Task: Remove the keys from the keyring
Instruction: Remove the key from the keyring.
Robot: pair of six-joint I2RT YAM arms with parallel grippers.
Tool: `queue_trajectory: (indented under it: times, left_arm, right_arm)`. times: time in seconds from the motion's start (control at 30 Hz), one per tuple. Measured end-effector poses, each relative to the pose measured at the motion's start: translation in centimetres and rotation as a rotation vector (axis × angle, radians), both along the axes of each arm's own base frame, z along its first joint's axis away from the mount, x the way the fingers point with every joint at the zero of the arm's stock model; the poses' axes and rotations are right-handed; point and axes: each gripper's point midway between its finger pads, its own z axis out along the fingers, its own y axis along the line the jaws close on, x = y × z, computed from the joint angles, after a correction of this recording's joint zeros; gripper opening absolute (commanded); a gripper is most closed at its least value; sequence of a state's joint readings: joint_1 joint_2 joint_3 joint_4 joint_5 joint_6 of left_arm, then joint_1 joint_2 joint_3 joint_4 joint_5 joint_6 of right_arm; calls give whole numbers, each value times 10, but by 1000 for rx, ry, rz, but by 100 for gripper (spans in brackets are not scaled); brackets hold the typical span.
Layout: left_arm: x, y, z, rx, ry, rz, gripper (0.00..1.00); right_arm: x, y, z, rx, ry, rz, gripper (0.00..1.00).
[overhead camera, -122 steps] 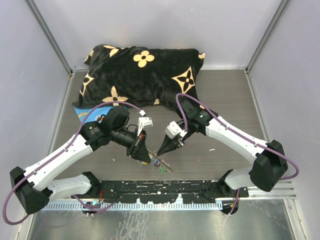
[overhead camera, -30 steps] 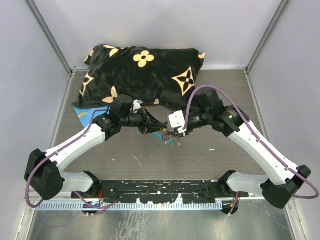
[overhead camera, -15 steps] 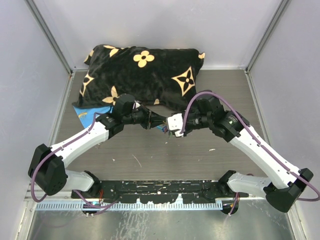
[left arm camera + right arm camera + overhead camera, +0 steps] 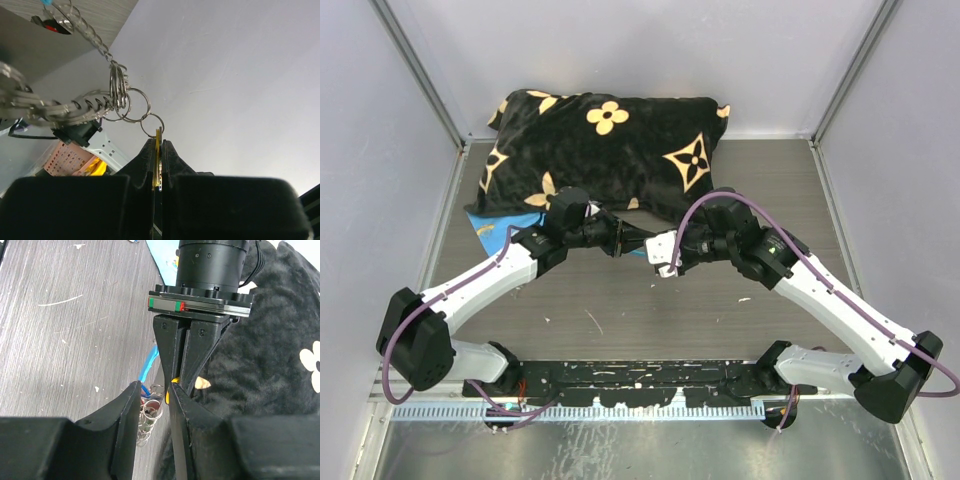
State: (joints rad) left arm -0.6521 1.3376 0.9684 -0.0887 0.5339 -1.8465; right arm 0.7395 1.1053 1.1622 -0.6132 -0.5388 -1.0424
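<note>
Presently clamps thin yellow flat key (image 4: 158, 136) edge-on in fully closed left gripper (image 4: 157, 145). Dangles grey metal linked-ring keyring (image 4: 120, 95) with light-blue section from that key, over grey wood-grain table (image 4: 700, 320), near black flower-print cushion (image 4: 610, 140). Flanks rings with right gripper (image 4: 155, 385), jaws narrowly parted.

I am pinching a thin yellow key (image 4: 157, 165) edge-on in my left gripper (image 4: 157, 144), and a small grey ring is threading its exposed end. From that ring the keyring (image 4: 117, 95), a chain of grey metal rings, is running up and leftward in my left wrist view, bunching where several rings are stacking together. Its light-blue curved section (image 4: 146, 367) is arching beside the rings. The other keys (image 4: 146, 412), red- and green-headed, are dangling among them, over the table (image 4: 620, 300), midway between left and right.
</note>
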Motion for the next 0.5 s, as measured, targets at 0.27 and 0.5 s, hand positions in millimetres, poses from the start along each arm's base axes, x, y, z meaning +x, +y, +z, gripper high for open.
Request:
queue_trajectory:
  times: [0.27,0.5]
  left_arm:
    - [1,0,0,0,-3,7,0]
    - [0,-1,1,-5,-3,-3,0]
  right_arm:
    - [3,-1,1,-6,-16,-18,35]
    - [-8,-2,8,-12,8,19,34]
